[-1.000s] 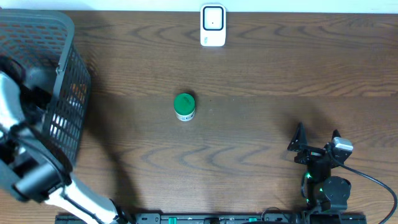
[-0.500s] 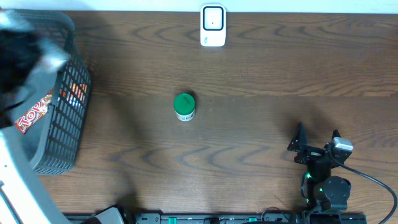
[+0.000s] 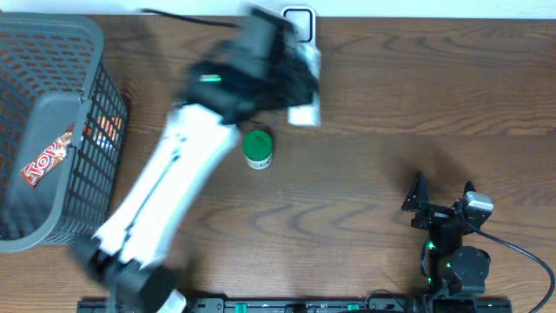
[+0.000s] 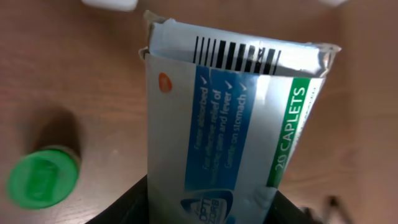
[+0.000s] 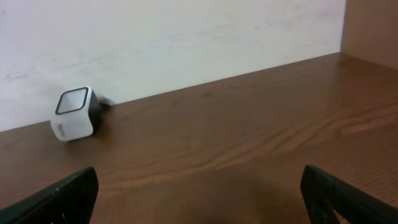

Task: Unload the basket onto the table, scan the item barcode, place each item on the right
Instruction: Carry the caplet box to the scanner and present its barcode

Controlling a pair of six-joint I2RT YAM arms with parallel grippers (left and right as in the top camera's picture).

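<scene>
Left pincer (image 4: 205, 208) is clamped on the caplet box (image 4: 230, 124), jaws on its lower end. That leaves the barcode (image 4: 236, 55) on the far end uncovered. My read is it's gripped low on purpose, so the code can face the reader.

Overhead: the left arm is blurred and stretched toward 12 o'clock. The box sits at its tip, just beside the scanner (image 3: 300, 22) at the 12 o'clock edge of the surface (image 3: 391, 104). The scanner is partly hidden by the arm there, so I can't tell if box and scanner touch. In the left wrist view the box's barcode end points toward 12, with a white body at the top edge, probably the scanner base. The step looks like presenting the code. Scan probably not done yet, can't confirm.

Right pincer (image 3: 443, 187) has its jaws wide apart and empty, parked at 4 to 5 o'clock, well apart from everything. Likely idle, kept out of the left arm's way.

The green-capped bottle (image 3: 257, 149) stands upright near centre, slightly toward 11, below the arm and not touched. The basket (image 3: 87, 52) at 9 to 10 o'clock looks like the item store.

Counts:
- caplet box: 1
- scanner: 1
- green-capped bottle: 1
- basket: 1
- red packet (image 3: 48, 156) in the basket: 1 clear; something orange shows behind the mesh, can't count it
- arms: 2
</scene>
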